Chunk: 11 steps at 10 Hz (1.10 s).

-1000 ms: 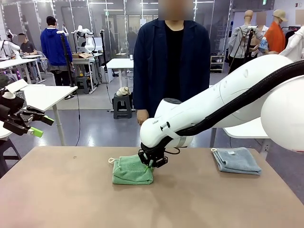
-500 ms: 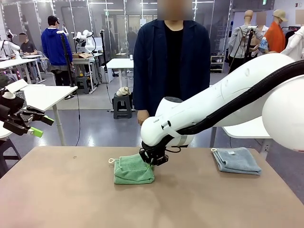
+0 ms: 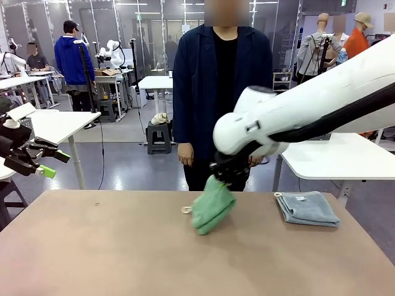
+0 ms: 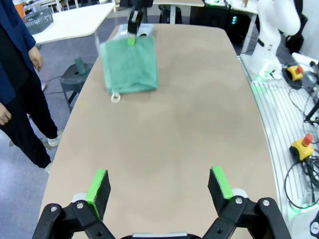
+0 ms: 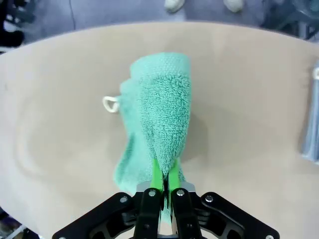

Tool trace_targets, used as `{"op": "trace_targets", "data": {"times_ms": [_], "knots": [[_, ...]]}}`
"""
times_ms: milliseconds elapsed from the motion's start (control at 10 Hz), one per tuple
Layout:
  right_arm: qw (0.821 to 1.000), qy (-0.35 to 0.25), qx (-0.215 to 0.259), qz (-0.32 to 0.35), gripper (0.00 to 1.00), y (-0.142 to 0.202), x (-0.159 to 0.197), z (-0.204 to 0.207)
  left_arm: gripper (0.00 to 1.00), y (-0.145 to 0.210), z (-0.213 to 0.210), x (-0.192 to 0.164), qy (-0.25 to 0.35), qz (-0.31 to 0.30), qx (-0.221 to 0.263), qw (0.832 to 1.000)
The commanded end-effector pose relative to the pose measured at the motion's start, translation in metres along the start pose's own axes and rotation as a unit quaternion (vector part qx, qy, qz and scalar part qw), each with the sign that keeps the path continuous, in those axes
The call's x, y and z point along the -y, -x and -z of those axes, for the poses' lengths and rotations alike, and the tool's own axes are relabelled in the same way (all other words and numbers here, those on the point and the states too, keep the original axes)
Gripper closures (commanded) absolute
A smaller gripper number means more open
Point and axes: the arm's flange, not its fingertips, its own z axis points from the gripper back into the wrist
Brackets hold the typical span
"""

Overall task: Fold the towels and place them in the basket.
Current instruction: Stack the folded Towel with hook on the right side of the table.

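A folded green towel [image 3: 212, 208] hangs in the air just above the table's middle, its corner loop [image 3: 185, 210] dangling at the left. My right gripper [image 3: 220, 177] is shut on the towel's upper edge; in the right wrist view its green pads [image 5: 157, 175] pinch the green towel [image 5: 158, 124] over the tabletop. A folded grey-blue towel [image 3: 307, 208] lies flat at the table's right. My left gripper [image 3: 50, 163] hovers off the table's left end, open, nothing between its fingers [image 4: 97, 185]. From that wrist the green towel [image 4: 129, 66] hangs far off. The basket is on the white side table.
A person in a dark coat [image 3: 222, 86] stands at the far edge, hands down. A white side table [image 3: 333, 157] stands behind the right corner. The brown tabletop [image 3: 99, 253] is bare at the front and left.
My right gripper has lifted the green towel off the table and carried it up and to the right; it lay flat a second ago. The left arm has not moved.
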Motion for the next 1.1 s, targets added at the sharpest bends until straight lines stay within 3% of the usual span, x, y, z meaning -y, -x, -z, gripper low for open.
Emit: {"op": "trace_targets", "data": {"times_ms": [0,500,1000], "knots": [[1.0,0.027,0.013,-0.002,1.0,0.007,0.041,-0.019,0.0,-0.001,-0.001,0.001,0.0,0.002,0.001,1.0],[0.996,0.068,0.061,0.017,1.0,-0.013,0.127,-0.071,0.0,-0.001,-0.001,0.001,0.0,0.002,0.001,1.0],[0.992,0.1,0.073,0.018,1.0,-0.026,0.164,-0.082,0.0,-0.001,-0.001,0.001,0.0,0.002,0.001,1.0]]}}
